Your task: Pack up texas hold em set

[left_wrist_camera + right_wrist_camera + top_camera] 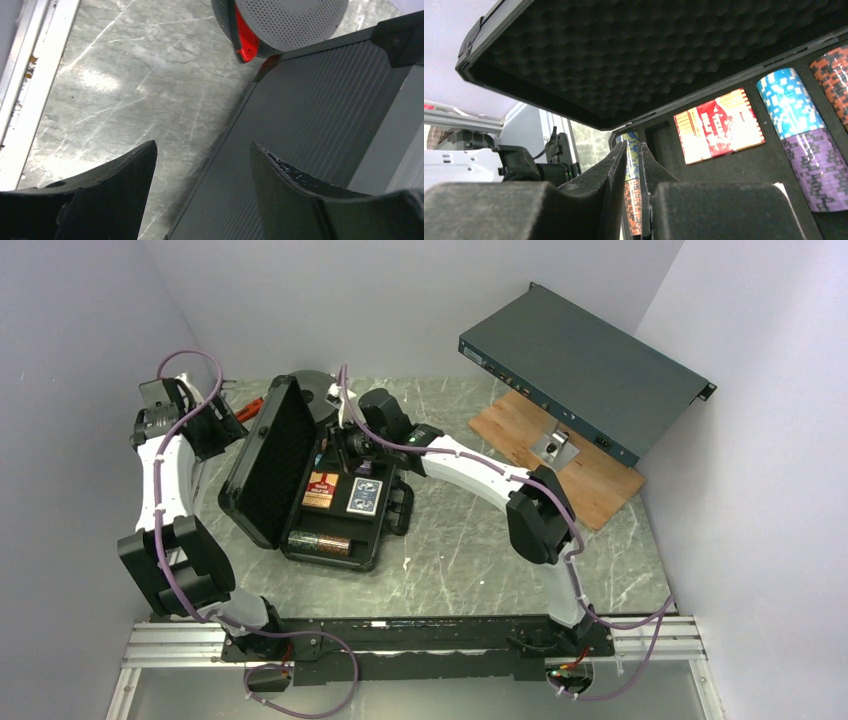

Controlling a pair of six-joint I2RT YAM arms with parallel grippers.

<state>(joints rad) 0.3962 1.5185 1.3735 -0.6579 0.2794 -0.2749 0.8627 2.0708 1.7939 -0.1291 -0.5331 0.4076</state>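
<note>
The black briefcase (385, 540) lies open on the table, its foam-lined lid (275, 455) standing up on the left. Inside are a red card deck (321, 490), a blue deck (364, 497) and a brown chip row (320, 543). My right gripper (345, 448) hangs over the case's far end. In the right wrist view it (633, 145) is shut to a thin slit, through which a distant chip row (632, 165) shows. Blue chips (789, 102), purple chips (819, 167) and the red deck (719, 125) lie to the right. My left gripper (202, 150) is open and empty beside the lid's ribbed outside (320, 125).
A grey perforated round object with a red part (280, 20) lies by the lid's far corner. A large dark-grey metal box (585, 370) is propped over a wooden board (590, 480) at the back right. Walls close in both sides.
</note>
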